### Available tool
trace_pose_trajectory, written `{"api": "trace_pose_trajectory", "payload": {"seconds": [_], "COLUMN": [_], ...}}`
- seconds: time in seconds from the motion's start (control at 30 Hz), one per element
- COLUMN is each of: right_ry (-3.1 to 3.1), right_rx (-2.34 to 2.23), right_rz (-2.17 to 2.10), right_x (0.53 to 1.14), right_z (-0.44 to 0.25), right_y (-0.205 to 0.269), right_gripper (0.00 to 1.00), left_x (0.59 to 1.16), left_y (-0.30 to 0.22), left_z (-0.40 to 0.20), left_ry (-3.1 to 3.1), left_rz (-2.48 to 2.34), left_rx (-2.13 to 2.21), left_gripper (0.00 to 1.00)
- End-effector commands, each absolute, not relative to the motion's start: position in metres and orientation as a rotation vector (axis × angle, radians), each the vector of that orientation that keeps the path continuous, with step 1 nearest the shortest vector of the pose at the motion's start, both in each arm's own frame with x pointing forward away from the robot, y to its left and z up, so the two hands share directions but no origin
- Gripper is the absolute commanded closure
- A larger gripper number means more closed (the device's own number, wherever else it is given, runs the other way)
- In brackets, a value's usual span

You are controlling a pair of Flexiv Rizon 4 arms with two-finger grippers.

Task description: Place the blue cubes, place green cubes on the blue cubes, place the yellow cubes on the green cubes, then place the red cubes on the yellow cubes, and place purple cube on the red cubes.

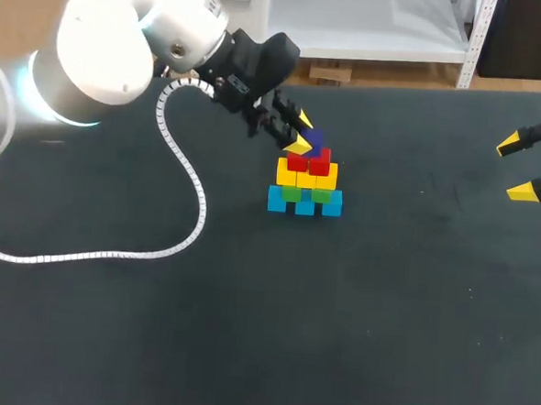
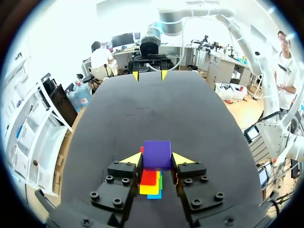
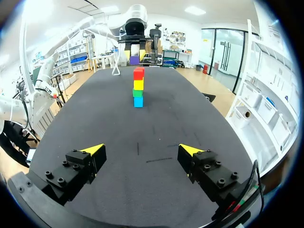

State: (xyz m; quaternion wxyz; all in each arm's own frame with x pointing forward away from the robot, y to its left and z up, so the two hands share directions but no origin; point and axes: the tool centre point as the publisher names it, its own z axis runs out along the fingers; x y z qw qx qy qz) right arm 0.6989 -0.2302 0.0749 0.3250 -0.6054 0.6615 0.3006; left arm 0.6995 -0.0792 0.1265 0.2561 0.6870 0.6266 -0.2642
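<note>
The purple cube is held between the two yellow-tipped fingers of the left gripper, which press on it from two sides. It sits right over the top of the stack, just above the red cubes. I cannot tell whether its underside rests on them or hangs a little clear. Under the red cubes comes a row of yellow cubes, then the green cubes, and at the base the blue cubes, which stand on the dark tabletop near its middle, toward the far side. The red pair is narrower than the blue base. In the left wrist view the purple cube fills the gap between the fingers, with the edges of red, yellow, green and blue peeking out below it. From the right wrist view the stack shows as a slim column well ahead of the gripper, red over yellow over green over blue, with the purple cube above it in the other arm's fingers. The left arm comes in from the far left, and a white coiled cable trails from it in a loop across the tabletop. The right gripper is at the right edge, well apart from the stack, its fingers spread wide with nothing between them.
</note>
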Motion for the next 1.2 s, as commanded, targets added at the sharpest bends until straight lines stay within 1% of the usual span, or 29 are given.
{"api": "trace_pose_trajectory", "payload": {"seconds": [0.03, 0.67, 0.7, 0.77, 0.87, 0.9, 0.93, 1.0, 1.07, 1.13, 1.17, 1.2], "right_ry": [1.733, 1.733, 1.733, 1.733, 1.733, 1.733, 1.733, 1.733, 1.733, 1.733, 1.733, 1.733], "right_rx": [-1.587, -1.587, -1.587, -1.587, -1.587, -1.587, -1.587, -1.587, -1.587, -1.587, -1.587, -1.587], "right_rz": [0.788, 0.788, 0.788, 0.788, 0.788, 0.788, 0.788, 0.788, 0.788, 0.788, 0.788, 0.788], "right_x": [0.699, 0.699, 0.699, 0.699, 0.699, 0.699, 0.699, 0.699, 0.699, 0.699, 0.699, 0.699], "right_z": [0.075, 0.075, 0.075, 0.075, 0.075, 0.075, 0.075, 0.075, 0.075, 0.075, 0.075, 0.075], "right_y": [-0.23, -0.23, -0.23, -0.23, -0.23, -0.23, -0.23, -0.23, -0.23, -0.23, -0.23, -0.23], "right_gripper": [0.0, 0.0, 0.0, 0.0, 0.0, 0.0, 0.0, 0.0, 0.0, 0.0, 0.0, 0.0], "left_x": [0.703, 0.713, 0.713, 0.713, 0.714, 0.714, 0.714, 0.715, 0.715, 0.715, 0.715, 0.715], "left_y": [-0.082, -0.081, -0.081, -0.081, -0.081, -0.08, -0.08, -0.079, -0.078, -0.078, -0.078, -0.078], "left_z": [0.122, 0.116, 0.115, 0.115, 0.115, 0.115, 0.115, 0.114, 0.114, 0.114, 0.114, 0.114], "left_ry": [1.704, 1.701, 1.7, 1.7, 1.699, 1.7, 1.701, 1.703, 1.705, 1.706, 1.707, 1.706], "left_rz": [-0.72, -0.719, -0.72, -0.721, -0.722, -0.723, -0.724, -0.724, -0.724, -0.725, -0.726, -0.727], "left_rx": [1.865, 1.877, 1.878, 1.877, 1.878, 1.878, 1.878, 1.877, 1.876, 1.875, 1.875, 1.875], "left_gripper": [1.0, 1.0, 0.98, 0.99, 0.98, 0.96, 0.91, 0.84, 0.85, 0.83, 0.78, 0.7]}}
